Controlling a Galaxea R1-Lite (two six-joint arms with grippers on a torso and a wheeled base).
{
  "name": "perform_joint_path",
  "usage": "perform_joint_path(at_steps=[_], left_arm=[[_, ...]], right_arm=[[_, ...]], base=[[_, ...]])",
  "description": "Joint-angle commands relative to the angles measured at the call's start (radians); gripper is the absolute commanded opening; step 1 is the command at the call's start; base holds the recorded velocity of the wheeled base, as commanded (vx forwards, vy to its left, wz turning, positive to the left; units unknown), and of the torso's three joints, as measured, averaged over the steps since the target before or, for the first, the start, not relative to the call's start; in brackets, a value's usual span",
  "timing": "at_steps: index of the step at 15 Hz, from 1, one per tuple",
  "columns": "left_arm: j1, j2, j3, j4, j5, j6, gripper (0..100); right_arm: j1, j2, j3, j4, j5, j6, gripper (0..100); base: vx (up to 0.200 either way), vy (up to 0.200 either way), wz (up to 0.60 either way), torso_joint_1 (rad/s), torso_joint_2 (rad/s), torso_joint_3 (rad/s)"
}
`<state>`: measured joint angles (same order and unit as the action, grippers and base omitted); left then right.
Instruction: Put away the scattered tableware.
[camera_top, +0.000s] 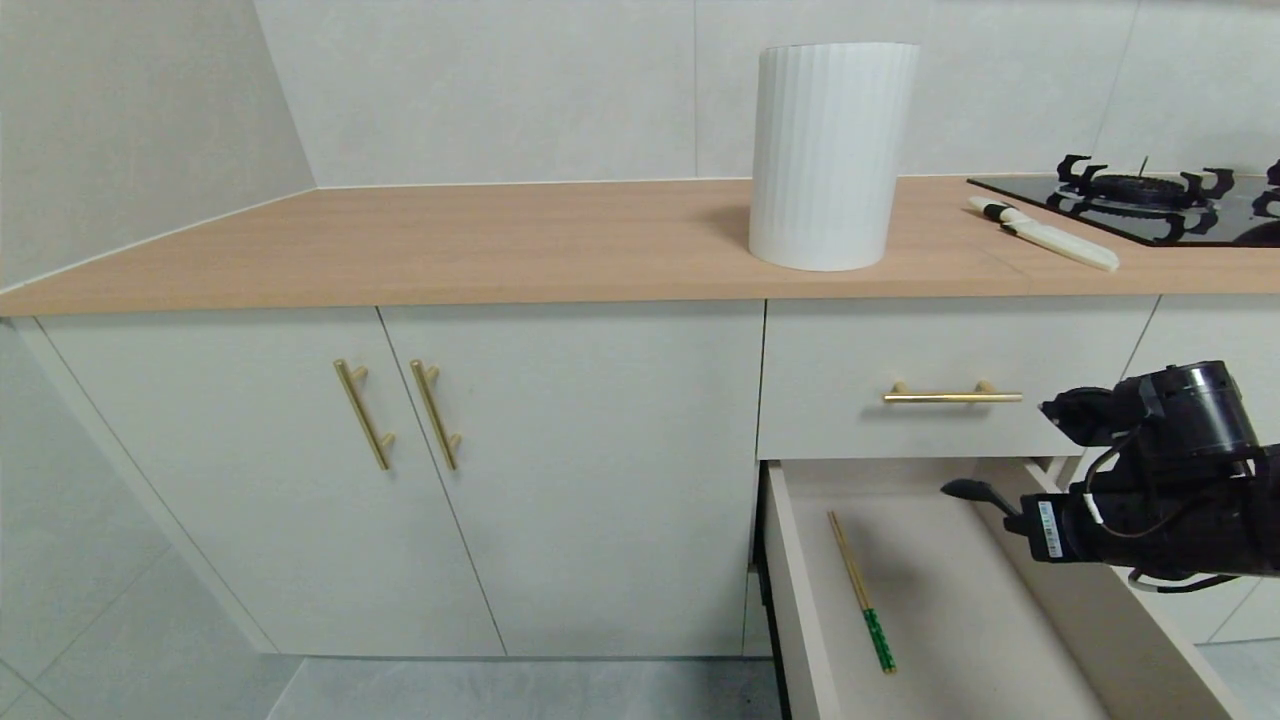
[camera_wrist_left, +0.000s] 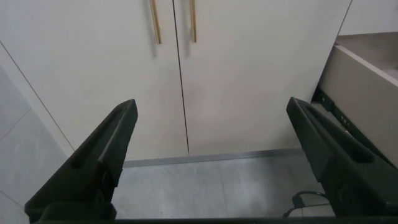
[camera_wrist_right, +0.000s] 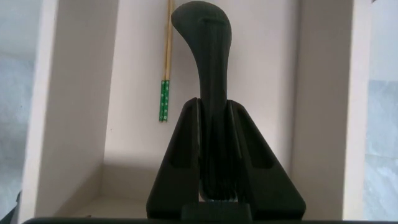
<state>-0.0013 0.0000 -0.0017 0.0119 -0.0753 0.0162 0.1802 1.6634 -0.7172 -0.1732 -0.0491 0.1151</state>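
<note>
The lower drawer (camera_top: 797, 560) stands pulled out in the lower right of the head view, under a closed drawer with a brass handle (camera_top: 952, 397). A pair of chopsticks (camera_top: 860, 592) lies lengthwise on its floor near the left wall, green ends toward the front. From there across to the right wall is bare drawer floor.

The right arm comes in from the right edge, slanting down and pointing left across the drawer's right wall. The right pincer (camera_top: 1030, 525) is clenched on the handle of a black spoon (camera_top: 975, 491), whose bowl sticks out ahead over the back of the drawer, clear of the chopsticks.

On the bench (camera_top: 450, 240) along the upper half, a white ribbed canister (camera_top: 830, 155) stands right of centre. A white knife (camera_top: 1045, 235) lies near the hob (camera_top: 1150, 205) at the upper right.

The left pincer (camera_wrist_left: 211, 111) is held low before the cabinet doors (camera_wrist_left: 186, 81), released, with its fingers spread wide and nothing between them.
</note>
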Motion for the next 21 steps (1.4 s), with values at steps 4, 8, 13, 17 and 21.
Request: perform_joint_path(at_steps=[4,8,13,17,21], left_arm=[[0.000,0.000,0.000,0.000,0.000,0.001,100],[0.000,0.000,0.000,0.000,0.000,-0.001,100],[0.000,0.000,0.000,0.000,0.000,0.001,100],[0.000,0.000,0.000,0.000,0.000,-0.001,100],[0.000,0.000,0.000,0.000,0.000,-0.001,100]], right_arm=[[0.004,0.233,0.002,-0.126,-0.014,0.005,0],[0.027,0.467,0.030,-0.351,-0.098,0.009,0],[0.038,0.668,0.088,-0.675,-0.178,0.006,0],[0.047,0.708,0.091,-0.687,-0.181,0.001,0],[0.047,0.714,0.090,-0.687,-0.181,0.001,0]], base=[[0.000,0.000,0.00,0.000,0.00,0.000],[0.000,0.000,0.00,0.000,0.00,0.000],[0.000,0.000,0.00,0.000,0.00,0.000],[0.000,0.000,0.00,0.000,0.00,0.000],[0.000,0.000,0.00,0.000,0.00,0.000]])
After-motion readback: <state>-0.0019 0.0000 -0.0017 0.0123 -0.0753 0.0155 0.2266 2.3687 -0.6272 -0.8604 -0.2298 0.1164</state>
